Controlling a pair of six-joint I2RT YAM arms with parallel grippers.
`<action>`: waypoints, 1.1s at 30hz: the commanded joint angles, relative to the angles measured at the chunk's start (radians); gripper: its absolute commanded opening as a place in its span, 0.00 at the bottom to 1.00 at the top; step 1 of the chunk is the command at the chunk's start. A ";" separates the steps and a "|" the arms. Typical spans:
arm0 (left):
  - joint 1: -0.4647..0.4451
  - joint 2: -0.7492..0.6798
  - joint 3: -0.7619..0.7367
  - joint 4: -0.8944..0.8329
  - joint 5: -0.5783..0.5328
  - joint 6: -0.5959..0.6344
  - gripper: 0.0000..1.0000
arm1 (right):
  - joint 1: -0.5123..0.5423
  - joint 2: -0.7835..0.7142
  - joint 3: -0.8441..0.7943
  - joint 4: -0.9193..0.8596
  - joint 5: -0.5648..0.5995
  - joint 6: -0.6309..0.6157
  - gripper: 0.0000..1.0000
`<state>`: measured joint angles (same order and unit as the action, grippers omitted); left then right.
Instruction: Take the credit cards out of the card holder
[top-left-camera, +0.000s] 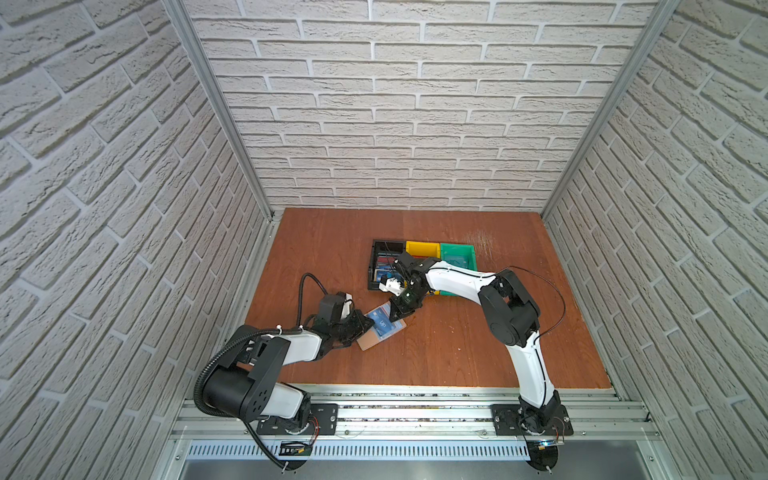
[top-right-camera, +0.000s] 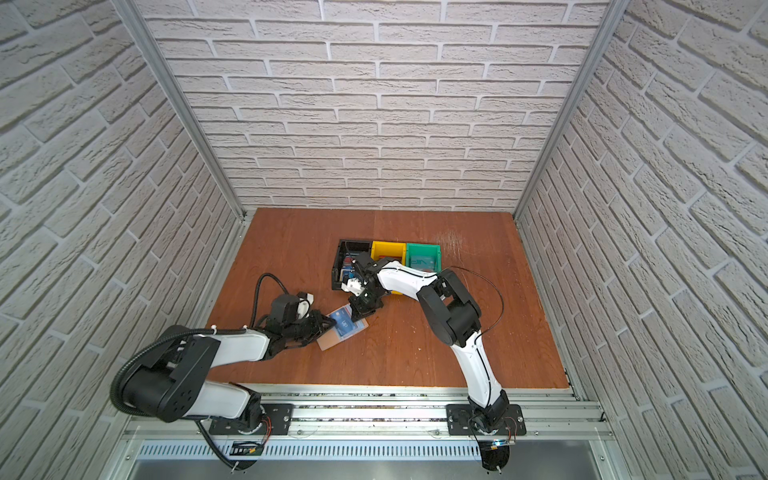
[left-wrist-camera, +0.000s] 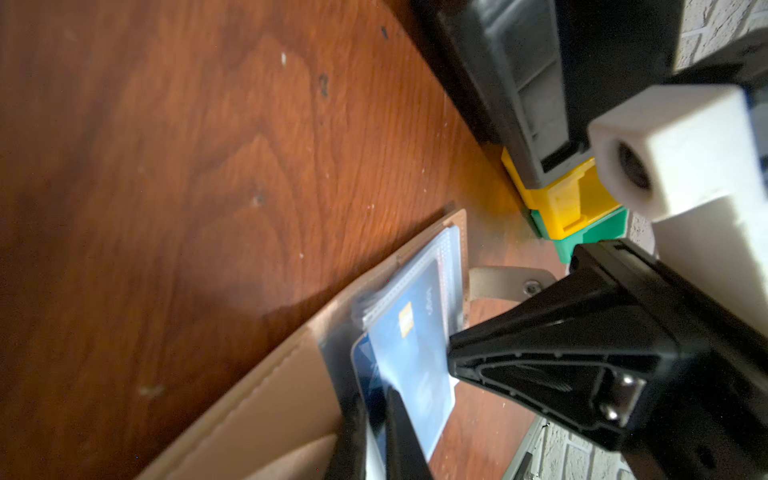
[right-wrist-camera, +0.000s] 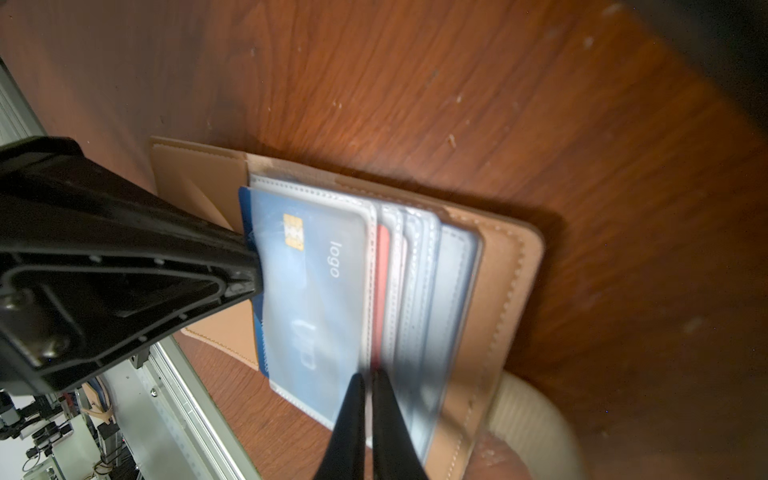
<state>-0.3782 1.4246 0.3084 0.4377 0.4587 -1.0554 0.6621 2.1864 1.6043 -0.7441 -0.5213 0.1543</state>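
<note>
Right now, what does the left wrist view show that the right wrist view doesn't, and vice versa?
Only the left wrist view: the black bin, yellow bin and green bin in a row, and the right arm's white camera block. Only the right wrist view: the red card behind the front sleeve, and blurred equipment past the table's edge. Both: the open card holder on the wooden table, its clear sleeves, the blue card partly out of its sleeve, the left gripper shut on that card's edge, and the right gripper shut on the sleeves.

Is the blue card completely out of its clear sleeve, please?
No: in the right wrist view most of the blue card lies inside the clear sleeve, with only one edge sticking out.
</note>
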 joint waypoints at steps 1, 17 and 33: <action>-0.003 0.017 0.005 -0.013 -0.012 -0.002 0.11 | 0.005 0.023 -0.032 -0.023 0.018 0.007 0.09; 0.025 0.006 -0.010 -0.067 0.010 0.038 0.00 | -0.007 0.023 -0.040 -0.025 0.005 0.013 0.10; 0.159 -0.349 -0.036 -0.431 0.017 0.126 0.00 | -0.019 0.018 -0.064 0.008 -0.053 0.028 0.11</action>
<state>-0.2348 1.1172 0.2867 0.1024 0.5056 -0.9592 0.6380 2.1864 1.5761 -0.7174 -0.5900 0.1734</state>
